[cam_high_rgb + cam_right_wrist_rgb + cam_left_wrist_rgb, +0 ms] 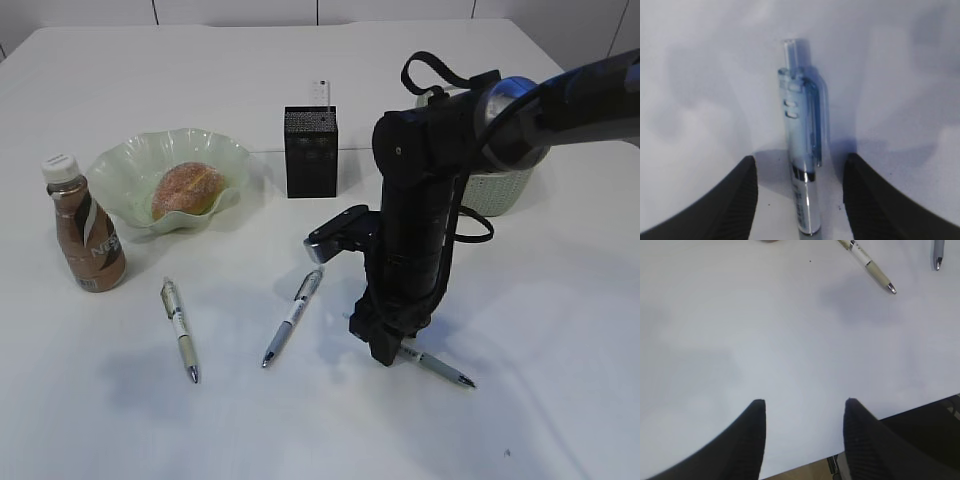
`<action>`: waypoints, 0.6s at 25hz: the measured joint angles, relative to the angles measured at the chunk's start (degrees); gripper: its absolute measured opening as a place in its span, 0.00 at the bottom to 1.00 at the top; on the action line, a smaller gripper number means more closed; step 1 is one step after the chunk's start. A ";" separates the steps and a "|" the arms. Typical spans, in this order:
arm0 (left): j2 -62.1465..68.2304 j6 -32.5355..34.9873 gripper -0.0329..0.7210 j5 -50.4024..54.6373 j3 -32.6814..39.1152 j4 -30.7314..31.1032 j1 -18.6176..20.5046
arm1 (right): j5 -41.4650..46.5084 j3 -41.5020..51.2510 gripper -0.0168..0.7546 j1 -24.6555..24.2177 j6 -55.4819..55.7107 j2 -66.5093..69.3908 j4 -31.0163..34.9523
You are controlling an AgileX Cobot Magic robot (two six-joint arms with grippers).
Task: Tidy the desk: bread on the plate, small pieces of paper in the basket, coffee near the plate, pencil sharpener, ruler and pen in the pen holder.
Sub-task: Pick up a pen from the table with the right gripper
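My right gripper (pixel 800 200) stands on the desk (pixel 560 330) with jaws parted astride a pale blue clip pen (pixel 802 150), fingers clear of the barrel on both sides, nothing gripped. My left gripper (pixel 804 440) hangs half open and empty over bare tabletop. The bread (pixel 187 190) sits in the plate (pixel 120 165), coffee (pixel 85 235) beside it, pen holder (pixel 311 152) upright behind

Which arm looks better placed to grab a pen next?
The right. Its gripper is open and straddles the pale blue clip pen on the white desk; the left gripper hovers over bare tabletop.
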 joint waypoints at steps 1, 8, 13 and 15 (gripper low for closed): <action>0.00 0.00 0.51 0.00 0.00 0.10 0.00 | 0.00 0.00 0.59 0.00 -0.12 0.00 0.00; 0.00 0.00 0.50 0.00 0.00 0.33 0.00 | 0.00 0.00 0.47 0.00 -0.24 0.03 -1.91; 0.00 0.00 0.50 0.00 0.00 0.33 0.00 | 0.00 0.00 0.35 0.00 -0.24 0.03 -2.64; 0.00 0.00 0.50 0.00 0.00 0.33 0.00 | 0.00 0.00 0.27 0.00 -0.24 0.03 -2.91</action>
